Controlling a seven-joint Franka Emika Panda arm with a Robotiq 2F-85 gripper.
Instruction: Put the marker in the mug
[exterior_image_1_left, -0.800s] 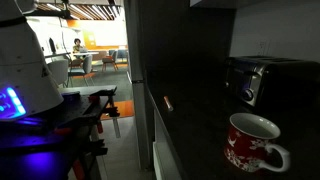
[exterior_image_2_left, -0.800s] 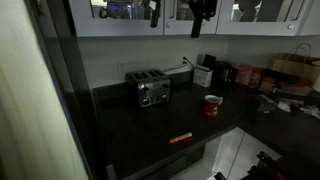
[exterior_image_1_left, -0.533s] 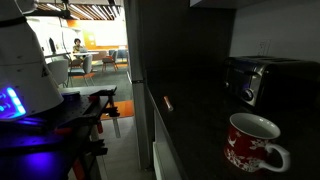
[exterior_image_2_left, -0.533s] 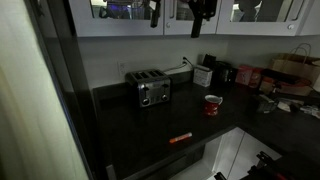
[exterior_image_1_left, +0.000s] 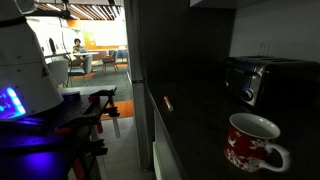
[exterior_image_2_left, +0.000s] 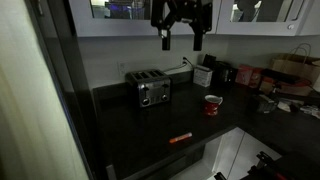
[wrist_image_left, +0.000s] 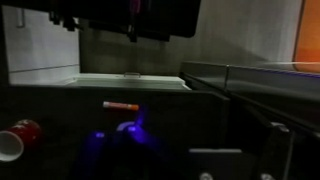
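The marker (exterior_image_2_left: 180, 139) is a short orange-red stick lying flat near the front edge of the dark counter. It also shows in an exterior view (exterior_image_1_left: 167, 102) and in the wrist view (wrist_image_left: 121, 105). The red mug (exterior_image_2_left: 212, 104) with a white pattern stands upright on the counter, to the right of and behind the marker; it also shows in an exterior view (exterior_image_1_left: 255, 143) and at the wrist view's left edge (wrist_image_left: 18, 138). My gripper (exterior_image_2_left: 181, 45) hangs high above the counter in front of the wall cabinets, fingers apart and empty, far above both things.
A dark boxy toaster (exterior_image_2_left: 152, 90) stands at the back of the counter, also in an exterior view (exterior_image_1_left: 255, 78). Boxes, containers and a paper bag (exterior_image_2_left: 292, 72) crowd the counter's far right. Wall cabinets (exterior_image_2_left: 110, 12) hang just behind the gripper. The counter's front edge (exterior_image_2_left: 200, 150) drops off near the marker.
The gripper has come down from the top edge of the picture and now shows fully in front of the cabinets. Marker and mug have not moved.
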